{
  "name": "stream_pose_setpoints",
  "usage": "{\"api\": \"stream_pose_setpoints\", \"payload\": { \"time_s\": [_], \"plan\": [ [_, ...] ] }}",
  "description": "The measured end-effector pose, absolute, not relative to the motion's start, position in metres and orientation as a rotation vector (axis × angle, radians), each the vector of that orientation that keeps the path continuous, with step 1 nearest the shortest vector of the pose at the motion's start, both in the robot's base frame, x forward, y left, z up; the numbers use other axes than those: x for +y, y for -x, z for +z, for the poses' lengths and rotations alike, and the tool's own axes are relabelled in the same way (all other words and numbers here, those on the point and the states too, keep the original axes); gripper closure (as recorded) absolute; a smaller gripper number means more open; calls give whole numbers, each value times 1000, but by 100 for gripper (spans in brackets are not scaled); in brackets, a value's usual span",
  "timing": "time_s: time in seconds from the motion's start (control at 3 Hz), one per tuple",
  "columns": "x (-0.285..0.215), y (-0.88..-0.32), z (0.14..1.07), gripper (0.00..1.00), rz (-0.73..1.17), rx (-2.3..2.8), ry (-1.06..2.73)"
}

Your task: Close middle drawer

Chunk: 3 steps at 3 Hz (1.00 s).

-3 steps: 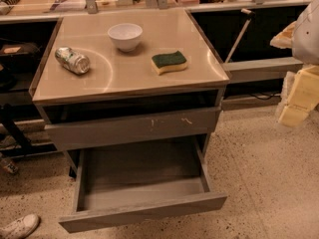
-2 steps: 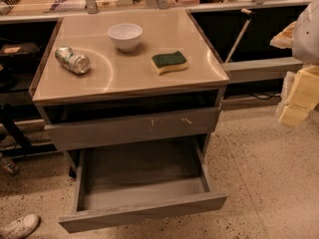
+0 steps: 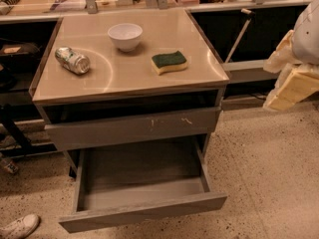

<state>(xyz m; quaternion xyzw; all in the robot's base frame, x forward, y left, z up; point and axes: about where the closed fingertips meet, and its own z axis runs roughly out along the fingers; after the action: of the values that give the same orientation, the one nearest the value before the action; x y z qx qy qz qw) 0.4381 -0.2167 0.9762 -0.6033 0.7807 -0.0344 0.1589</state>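
Observation:
The middle drawer [image 3: 142, 210] is the wide shallow grey drawer low on the cabinet. It is pulled far out, with its plain front panel nearest the camera and its grey floor [image 3: 142, 171] bare. Above it sits a taller grey drawer front with pale scratch marks [image 3: 134, 128], nearly flush with the cabinet. My gripper [image 3: 291, 88] shows as pale cream parts under the white arm at the right edge. It hangs in the air to the right of the cabinet, higher than the open drawer and apart from it.
On the cabinet top [image 3: 99, 78] are a white bowl [image 3: 125, 36], a crushed can [image 3: 73, 59] and a green and yellow sponge [image 3: 170, 62]. Dark shelving stands behind on both sides. A white shoe [image 3: 19, 226] lies on the speckled floor at the lower left.
The gripper at the right edge has partly closed. The middle drawer stands just as far out as before.

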Motion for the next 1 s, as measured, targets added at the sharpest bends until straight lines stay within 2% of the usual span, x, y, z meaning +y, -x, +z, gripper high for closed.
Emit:
{"api": "stream_pose_setpoints", "payload": {
  "time_s": [0.67, 1.0],
  "plan": [
    [-217, -438, 976, 89, -98, 2232, 1725],
    [-216, -434, 968, 100, -109, 2221, 1716]
  ]
}}
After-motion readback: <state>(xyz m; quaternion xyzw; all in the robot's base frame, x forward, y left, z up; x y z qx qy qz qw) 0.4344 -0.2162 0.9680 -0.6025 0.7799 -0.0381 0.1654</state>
